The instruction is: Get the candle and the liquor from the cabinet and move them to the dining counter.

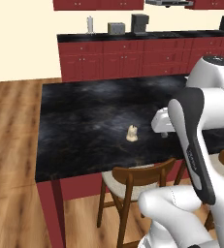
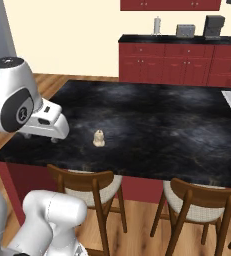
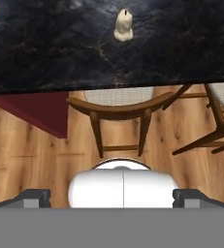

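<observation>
The candle, a small cream-white lumpy wax figure, stands upright on the black marbled dining counter, near its front edge. My gripper hangs short of that edge, right of the candle in the left base view and left of it in the right base view, well apart from it. Its jaws are open and hold nothing. The liquor is out of view.
Wooden stools with cream seats are tucked under the counter's front edge. Behind, a black counter on red drawers carries a white bottle, a toaster and a coffee machine. Red wall cabinets hang above.
</observation>
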